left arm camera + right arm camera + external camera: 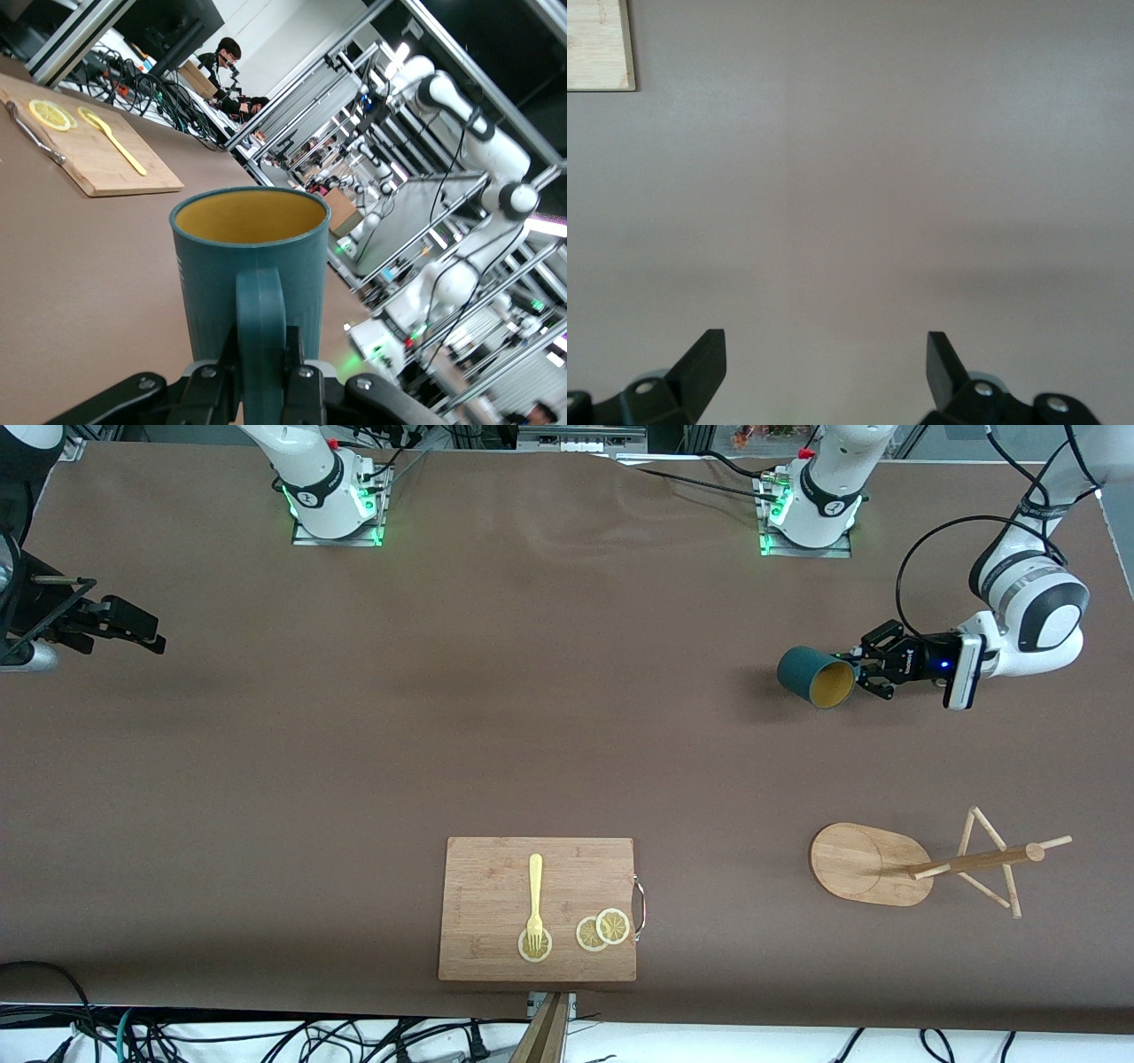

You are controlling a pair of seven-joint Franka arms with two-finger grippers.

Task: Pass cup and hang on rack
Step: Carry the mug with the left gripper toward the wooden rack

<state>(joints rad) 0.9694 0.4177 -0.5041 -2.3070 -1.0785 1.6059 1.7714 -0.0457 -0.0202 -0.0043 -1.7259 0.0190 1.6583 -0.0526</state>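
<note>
Cup [816,677] is clamped by its handle in the left gripper [864,666], held sideways above the table's left-arm end. Rack [921,862] seems to stand upright, well apart. Right gripper [824,372] waits spread open; hanging probably needs a peg threaded through the handle.
</note>
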